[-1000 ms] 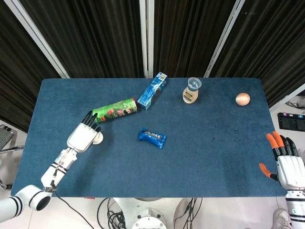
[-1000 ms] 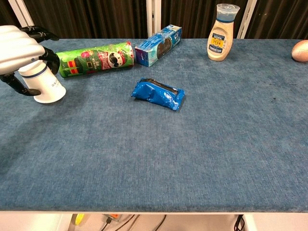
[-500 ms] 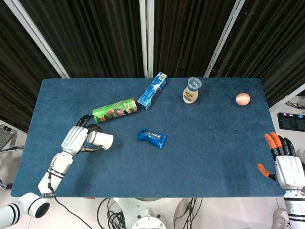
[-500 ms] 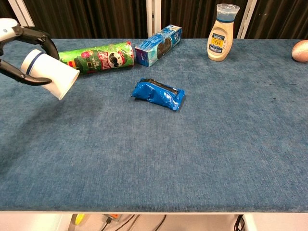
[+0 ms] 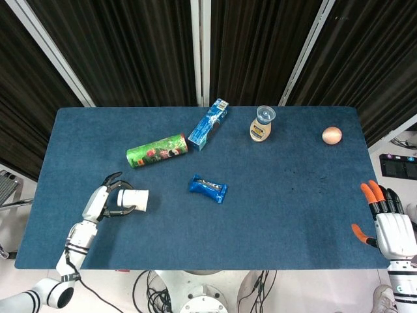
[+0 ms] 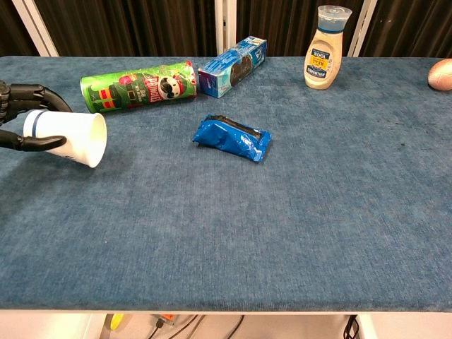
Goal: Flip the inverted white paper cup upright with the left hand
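Observation:
The white paper cup (image 5: 133, 199) (image 6: 65, 135) lies on its side above the table, its open mouth pointing right. My left hand (image 5: 104, 199) (image 6: 20, 116) grips it around the base end, dark fingers wrapped over and under it, at the table's left front. My right hand (image 5: 389, 222) hangs off the table's right front corner with orange-tipped fingers spread and nothing in it; the chest view does not show it.
A green chip can (image 5: 157, 150) (image 6: 138, 86) lies just behind the cup. A blue snack packet (image 5: 208, 188) (image 6: 234, 137) sits mid-table. A blue carton (image 5: 209, 123), a sauce bottle (image 5: 262, 124) and an egg (image 5: 331, 135) stand along the back.
The left hand lifted the cup off the table, tipped it from mouth-down to lying sideways, and drew it toward the front. The right hand barely moved.

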